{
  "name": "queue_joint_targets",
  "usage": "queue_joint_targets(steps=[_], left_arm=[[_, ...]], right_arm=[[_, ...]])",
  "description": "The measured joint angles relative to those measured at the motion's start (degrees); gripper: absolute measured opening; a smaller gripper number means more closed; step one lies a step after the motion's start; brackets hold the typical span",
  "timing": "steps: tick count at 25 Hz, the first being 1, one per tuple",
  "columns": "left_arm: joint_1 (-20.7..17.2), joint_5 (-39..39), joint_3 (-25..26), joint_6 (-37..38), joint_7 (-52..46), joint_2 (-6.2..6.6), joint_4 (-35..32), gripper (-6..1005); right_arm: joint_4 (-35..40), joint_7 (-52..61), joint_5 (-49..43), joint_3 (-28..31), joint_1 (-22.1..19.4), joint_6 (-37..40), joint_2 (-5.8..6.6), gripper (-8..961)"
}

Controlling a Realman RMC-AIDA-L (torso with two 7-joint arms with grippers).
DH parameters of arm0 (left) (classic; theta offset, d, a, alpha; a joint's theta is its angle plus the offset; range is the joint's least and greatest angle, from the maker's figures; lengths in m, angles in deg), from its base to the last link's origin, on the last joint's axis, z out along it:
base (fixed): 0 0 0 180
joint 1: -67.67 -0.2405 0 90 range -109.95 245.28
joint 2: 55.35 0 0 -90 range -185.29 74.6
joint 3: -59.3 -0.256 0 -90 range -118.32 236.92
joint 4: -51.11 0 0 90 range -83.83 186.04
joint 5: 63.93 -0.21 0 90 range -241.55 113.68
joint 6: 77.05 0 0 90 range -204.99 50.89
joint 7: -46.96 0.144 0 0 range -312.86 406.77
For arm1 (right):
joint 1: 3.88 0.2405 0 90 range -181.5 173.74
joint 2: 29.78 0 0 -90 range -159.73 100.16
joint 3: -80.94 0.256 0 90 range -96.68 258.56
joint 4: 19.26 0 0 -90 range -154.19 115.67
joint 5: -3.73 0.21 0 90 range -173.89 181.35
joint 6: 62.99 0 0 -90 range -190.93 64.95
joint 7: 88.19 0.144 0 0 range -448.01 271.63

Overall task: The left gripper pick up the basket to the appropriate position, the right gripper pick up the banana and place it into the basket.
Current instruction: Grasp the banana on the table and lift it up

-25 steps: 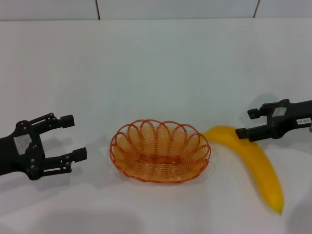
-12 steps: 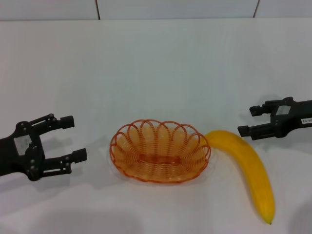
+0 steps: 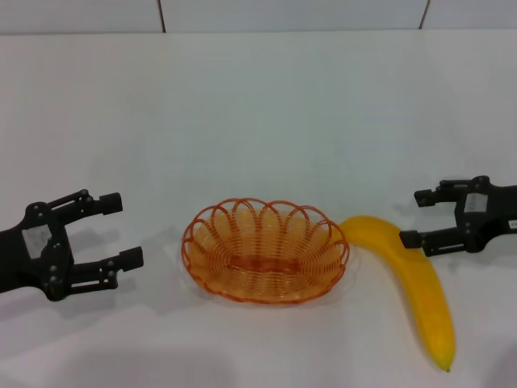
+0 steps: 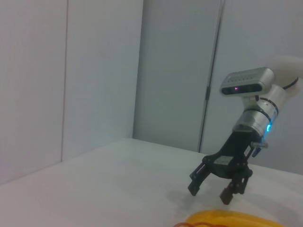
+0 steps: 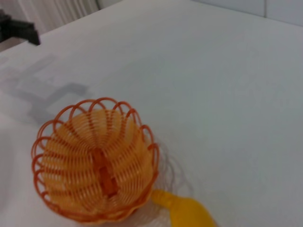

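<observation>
Oval orange wire basket rests on the white table, centre. Curved yellow banana lies on the table, its tip at the basket's right rim. Black right gripper released, just beside the banana. Black left gripper released, left of basket.

Both the left gripper and right gripper are black two-fingered claws, each body bearing a small white label.
</observation>
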Motion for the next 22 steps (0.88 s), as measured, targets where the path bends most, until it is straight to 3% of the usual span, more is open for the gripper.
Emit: queue_joint_targets(steps=[22], left_arm=[[0.00, -0.03, 0.00, 0.00, 0.00, 0.00, 0.00, 880]], right_arm=[[-6.37, -6.39, -0.56, -0.04, 0.24, -4.08, 0.26, 860]])
